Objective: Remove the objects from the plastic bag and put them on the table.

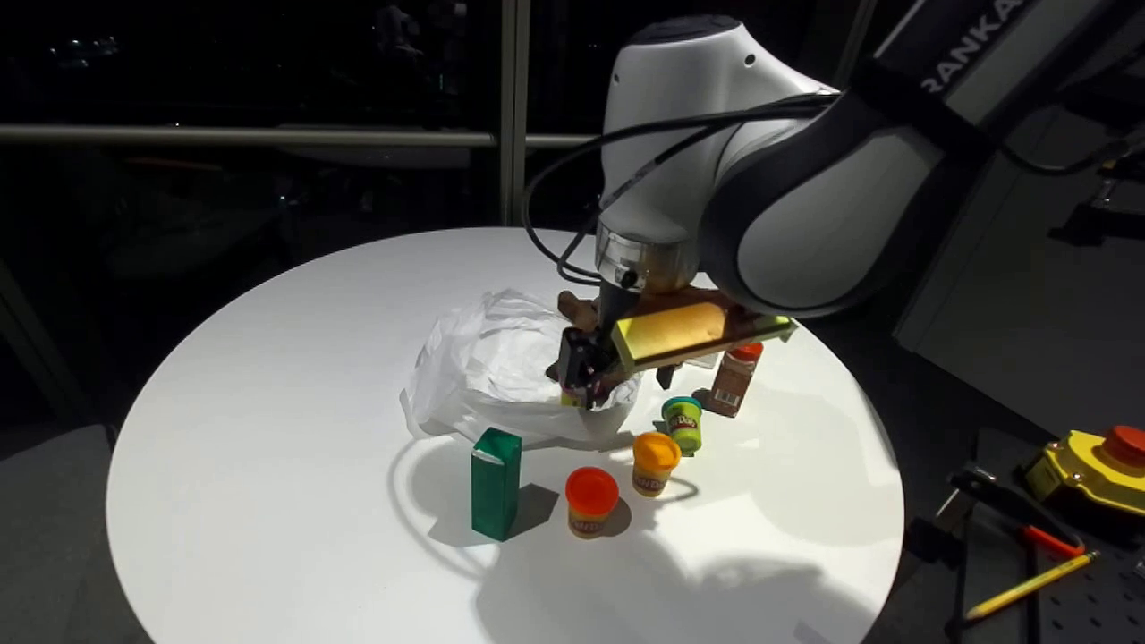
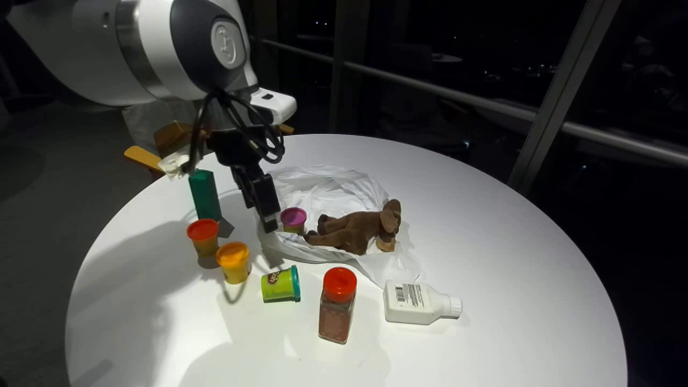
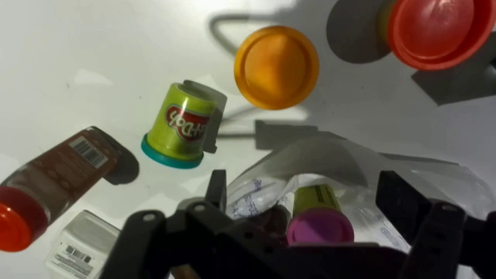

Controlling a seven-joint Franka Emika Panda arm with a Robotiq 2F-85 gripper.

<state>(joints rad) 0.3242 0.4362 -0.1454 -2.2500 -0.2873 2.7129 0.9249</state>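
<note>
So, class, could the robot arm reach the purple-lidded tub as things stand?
Probably yes: the gripper is open, the purple-lidded tub showing between its fingers in the wrist view, though the bag might snag.

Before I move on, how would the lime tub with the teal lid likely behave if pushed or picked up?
The lime tub lies on its side, so, being round, it would probably roll. Its teal lid is wider than the base end, so its path may curve. Its sheen in the wrist view suggests it could slip in a loose grip.

end effector nr purple-lid tub; brn toy on bag
</note>
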